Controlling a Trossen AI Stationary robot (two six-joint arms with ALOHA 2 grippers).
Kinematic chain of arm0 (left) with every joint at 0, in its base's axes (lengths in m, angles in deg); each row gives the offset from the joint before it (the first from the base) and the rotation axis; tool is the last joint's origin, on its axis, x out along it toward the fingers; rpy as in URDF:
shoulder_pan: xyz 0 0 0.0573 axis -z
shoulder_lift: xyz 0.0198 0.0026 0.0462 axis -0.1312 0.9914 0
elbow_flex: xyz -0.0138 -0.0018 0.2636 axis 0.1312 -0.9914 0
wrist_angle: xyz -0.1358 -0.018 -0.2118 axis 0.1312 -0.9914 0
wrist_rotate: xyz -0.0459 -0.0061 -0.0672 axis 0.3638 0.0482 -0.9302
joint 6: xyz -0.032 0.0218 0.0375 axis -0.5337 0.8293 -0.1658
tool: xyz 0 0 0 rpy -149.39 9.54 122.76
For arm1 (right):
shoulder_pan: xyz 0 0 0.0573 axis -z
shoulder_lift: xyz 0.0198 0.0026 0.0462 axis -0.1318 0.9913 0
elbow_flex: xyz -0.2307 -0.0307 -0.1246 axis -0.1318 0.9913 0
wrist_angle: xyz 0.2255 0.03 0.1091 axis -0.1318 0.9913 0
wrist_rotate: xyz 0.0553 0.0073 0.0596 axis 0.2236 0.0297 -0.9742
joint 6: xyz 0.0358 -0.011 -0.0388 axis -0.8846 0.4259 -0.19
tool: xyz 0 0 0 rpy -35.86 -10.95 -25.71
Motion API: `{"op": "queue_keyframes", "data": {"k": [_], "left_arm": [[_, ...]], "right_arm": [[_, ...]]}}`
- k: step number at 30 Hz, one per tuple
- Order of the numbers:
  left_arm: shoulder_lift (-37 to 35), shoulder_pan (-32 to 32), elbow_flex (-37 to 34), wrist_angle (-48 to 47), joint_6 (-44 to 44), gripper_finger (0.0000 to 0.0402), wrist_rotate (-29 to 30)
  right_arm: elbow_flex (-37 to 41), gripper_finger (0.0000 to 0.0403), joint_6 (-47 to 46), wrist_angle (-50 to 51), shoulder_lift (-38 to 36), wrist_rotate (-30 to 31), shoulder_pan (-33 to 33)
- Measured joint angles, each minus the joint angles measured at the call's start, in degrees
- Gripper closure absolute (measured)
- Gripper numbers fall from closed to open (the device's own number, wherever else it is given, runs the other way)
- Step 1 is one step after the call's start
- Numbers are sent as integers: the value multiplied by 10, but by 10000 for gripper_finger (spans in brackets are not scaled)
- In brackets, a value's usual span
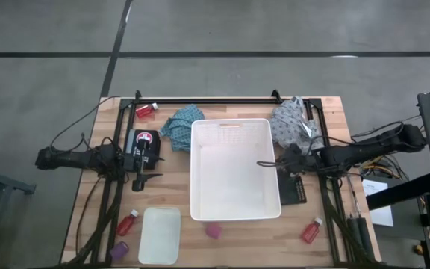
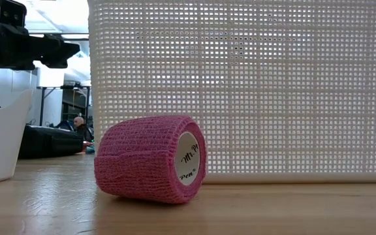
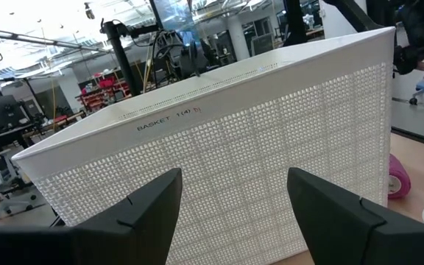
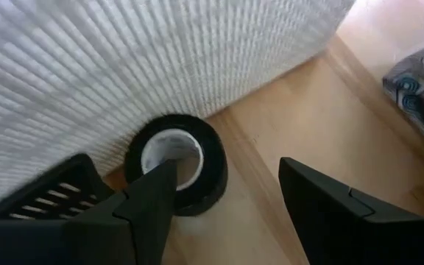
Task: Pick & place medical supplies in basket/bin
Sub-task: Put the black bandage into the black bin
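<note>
The large white basket stands mid-table. My left gripper hovers open left of it, facing its mesh wall. My right gripper is open beside the basket's right wall, above a black tape roll that lies against that wall. A teal cloth lies at the basket's far left corner and a grey cloth at its far right corner. Red bottles lie on the table. One purple roll lies on its side before the basket's near wall, another near the small tray.
A black first-aid pouch with a red-and-white emblem sits under my left arm. A flat black pad lies right of the basket. A black rail runs along the far edge. Bare wood shows near the front right corner.
</note>
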Motion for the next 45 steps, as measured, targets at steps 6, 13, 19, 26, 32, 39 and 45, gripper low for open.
{"op": "queue_keyframes", "data": {"k": [6,13,19,26,32,39,45], "left_arm": [[0,0,0,0,0,149,0],[0,0,0,0,0,149,0],[0,0,0,0,0,149,0],[0,0,0,0,0,149,0],[0,0,0,0,0,149,0],[0,0,0,0,0,149,0],[0,0,0,0,0,149,0]], "right_arm": [[-1,171,-1,-22,31,3,0],[-3,190,-1,-22,42,1,0],[-3,221,-1,-22,42,-11,0],[-3,267,-1,-21,42,-20,0],[-2,310,0,-20,41,-36,0],[-2,357,-13,-19,40,-38,0],[-2,378,-13,-18,40,-38,0]]}}
